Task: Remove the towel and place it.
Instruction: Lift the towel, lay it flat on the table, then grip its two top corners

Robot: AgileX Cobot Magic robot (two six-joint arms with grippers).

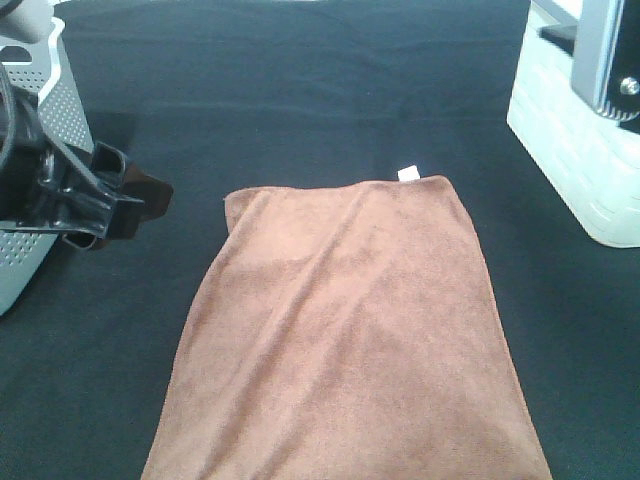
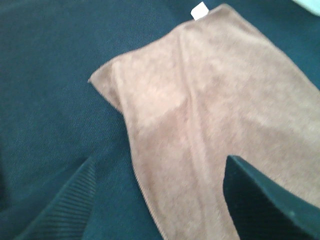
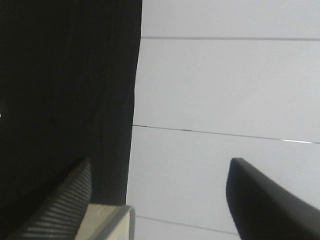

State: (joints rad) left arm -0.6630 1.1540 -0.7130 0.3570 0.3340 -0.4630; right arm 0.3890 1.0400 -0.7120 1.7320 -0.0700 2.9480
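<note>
The towel (image 1: 345,330) is reddish-brown and lies spread flat on the black table cloth (image 1: 300,90), running off the near edge of the exterior high view. A small white tag (image 1: 408,173) sits at its far right corner. My left gripper (image 1: 135,200) hovers left of the towel's far left corner, open and empty. In the left wrist view the towel (image 2: 210,100) and tag (image 2: 200,10) lie below and ahead of the spread fingers (image 2: 265,200). My right gripper (image 3: 160,210) is open and empty over the cloth's edge, off to the right of the towel.
A white basket (image 1: 570,150) stands at the right edge of the table under the right arm (image 1: 605,60). A grey perforated basket (image 1: 40,140) stands at the left behind the left arm. The right wrist view shows pale tiled floor (image 3: 225,90) beyond the cloth.
</note>
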